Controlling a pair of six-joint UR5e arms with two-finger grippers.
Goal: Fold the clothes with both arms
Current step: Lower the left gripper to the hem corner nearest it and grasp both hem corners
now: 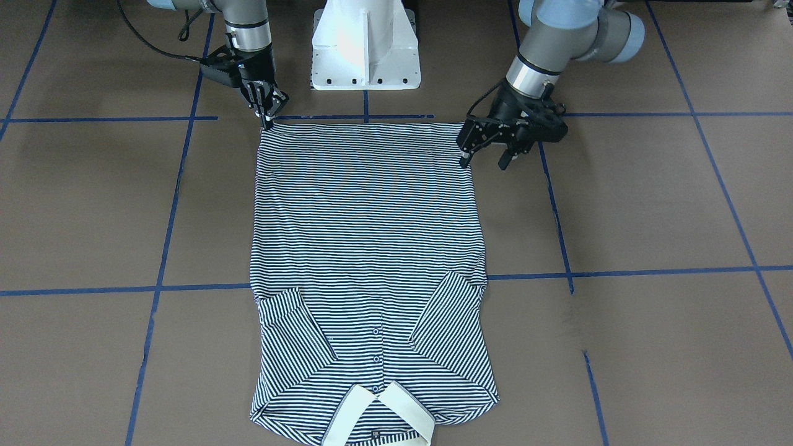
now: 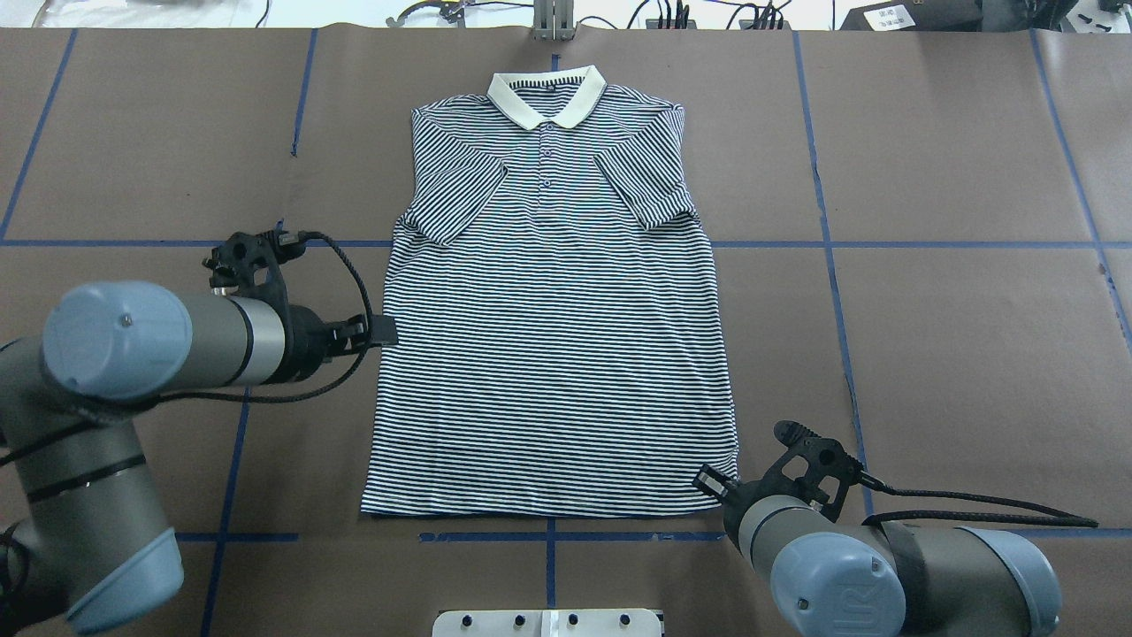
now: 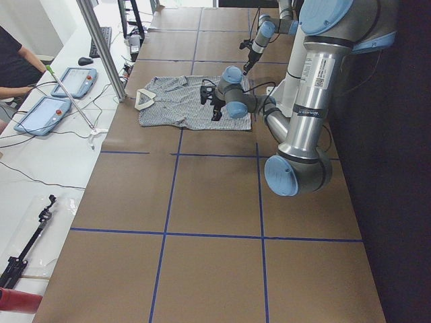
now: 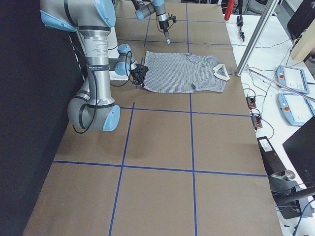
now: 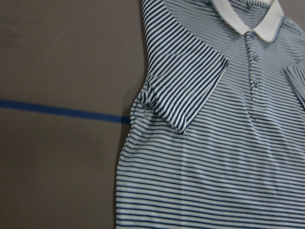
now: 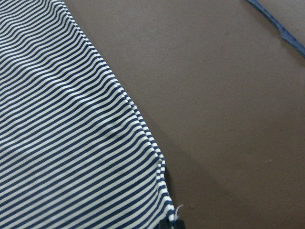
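Observation:
The striped polo shirt (image 1: pixel 372 248) lies flat and face up on the brown table, sleeves folded inward, its cream collar (image 2: pixel 546 93) on the far side from the robot. My right gripper (image 1: pixel 267 122) is down at the hem corner, fingers pressed together on the corner; the right wrist view shows that corner (image 6: pixel 164 191) running under a dark fingertip at the bottom edge. My left gripper (image 1: pixel 484 162) hovers open over the shirt's other side edge near the hem, holding nothing. The left wrist view looks down on a sleeve (image 5: pixel 190 90) and the button placket.
The white pedestal base (image 1: pixel 365 49) stands just behind the hem. Blue tape lines (image 1: pixel 80 290) cross the brown table. In the exterior left view, a person's arm (image 3: pixel 17 67) and two tablets (image 3: pixel 40 114) are at a side bench, beside a metal post (image 3: pixel 101 47).

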